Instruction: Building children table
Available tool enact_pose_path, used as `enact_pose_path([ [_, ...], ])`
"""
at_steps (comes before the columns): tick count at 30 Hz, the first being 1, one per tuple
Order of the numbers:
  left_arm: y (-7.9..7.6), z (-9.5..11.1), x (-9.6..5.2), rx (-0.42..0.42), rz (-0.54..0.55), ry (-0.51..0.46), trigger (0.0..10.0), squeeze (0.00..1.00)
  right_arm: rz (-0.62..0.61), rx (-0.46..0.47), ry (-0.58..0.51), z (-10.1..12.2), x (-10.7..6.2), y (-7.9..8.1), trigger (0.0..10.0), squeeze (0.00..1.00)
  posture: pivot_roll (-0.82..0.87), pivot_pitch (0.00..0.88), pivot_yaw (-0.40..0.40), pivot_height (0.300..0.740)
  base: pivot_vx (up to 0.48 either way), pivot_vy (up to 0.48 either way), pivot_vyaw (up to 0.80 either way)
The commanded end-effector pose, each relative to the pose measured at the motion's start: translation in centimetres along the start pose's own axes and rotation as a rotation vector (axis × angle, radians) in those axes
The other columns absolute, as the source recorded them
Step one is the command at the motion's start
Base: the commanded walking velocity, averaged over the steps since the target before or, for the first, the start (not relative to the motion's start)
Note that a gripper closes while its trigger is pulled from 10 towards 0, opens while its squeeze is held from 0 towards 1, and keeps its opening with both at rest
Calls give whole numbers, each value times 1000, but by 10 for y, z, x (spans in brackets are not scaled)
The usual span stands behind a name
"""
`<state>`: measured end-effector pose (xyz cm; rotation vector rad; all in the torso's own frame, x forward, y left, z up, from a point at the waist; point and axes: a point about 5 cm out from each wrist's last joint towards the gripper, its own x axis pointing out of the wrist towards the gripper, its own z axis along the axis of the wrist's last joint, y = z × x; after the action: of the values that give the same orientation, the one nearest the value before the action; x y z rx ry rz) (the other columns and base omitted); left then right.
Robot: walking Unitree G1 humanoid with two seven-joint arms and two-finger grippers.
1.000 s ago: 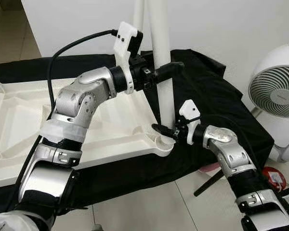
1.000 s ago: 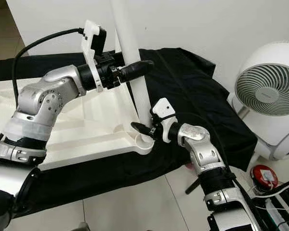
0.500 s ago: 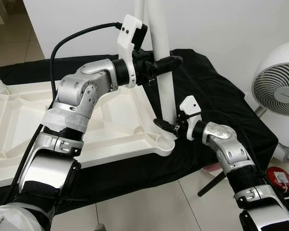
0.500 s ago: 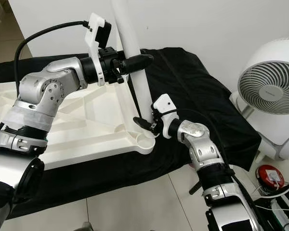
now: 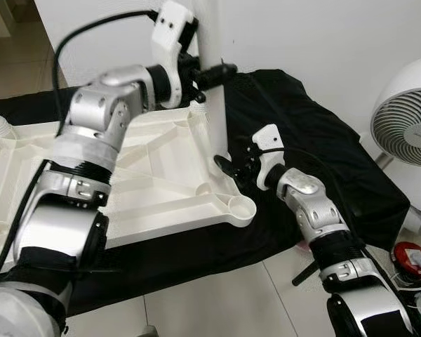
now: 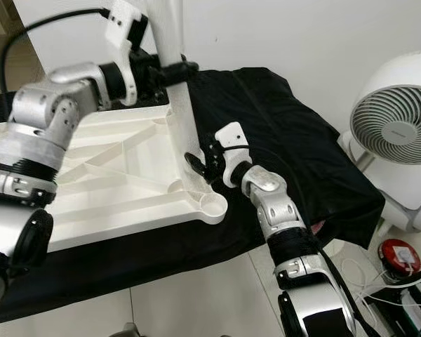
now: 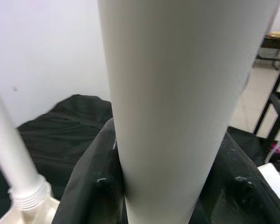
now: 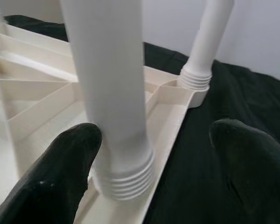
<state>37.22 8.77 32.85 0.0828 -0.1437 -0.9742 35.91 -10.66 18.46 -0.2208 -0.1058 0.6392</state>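
Head views: the upturned tabletop [image 5: 126,189] lies on a black cloth [image 5: 302,140]; a white leg [image 5: 214,105] stands upright at its 2 o'clock side. The left gripper [image 5: 214,70] clamps the leg high up. The right gripper [image 5: 224,167] sits at its base. Left wrist: fingers [image 7: 91,186] squeeze the leg. Right wrist: fingers [image 8: 60,172] spread wide beside the threaded end.

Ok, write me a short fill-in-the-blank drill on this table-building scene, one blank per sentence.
1. The left gripper is shut on the white table ____.
2. The overturned white tabletop lies on a ____ cloth.
3. The right gripper has its jaws ____ either side of the leg's threaded end.
4. At the right stands a white ____.

Missing words: leg; black; open; fan
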Motion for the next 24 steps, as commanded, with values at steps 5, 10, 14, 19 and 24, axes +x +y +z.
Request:
enact_pose_path([
  [5,8,17,5,28,190,-68,10000,0,-149,-73,-34,8,17,2,10000,0,-8,0,17,740,0,0,0],
  [10,7,30,8,9,241,-146,10000,0,-191,-75,-58,12,27,9,10000,0,-3,0,12,740,0,0,0],
  [14,3,41,10,17,266,-198,10000,0,-214,-93,-71,15,34,14,10000,0,0,0,8,740,0,0,0],
  [19,-2,47,15,50,305,-214,10000,0,-248,-113,-86,19,42,17,10000,0,6,0,0,740,0,0,0],
  [24,-8,48,21,60,335,-227,10000,0,-330,-182,-107,23,47,14,10000,0,7,0,-11,740,0,0,0],
])
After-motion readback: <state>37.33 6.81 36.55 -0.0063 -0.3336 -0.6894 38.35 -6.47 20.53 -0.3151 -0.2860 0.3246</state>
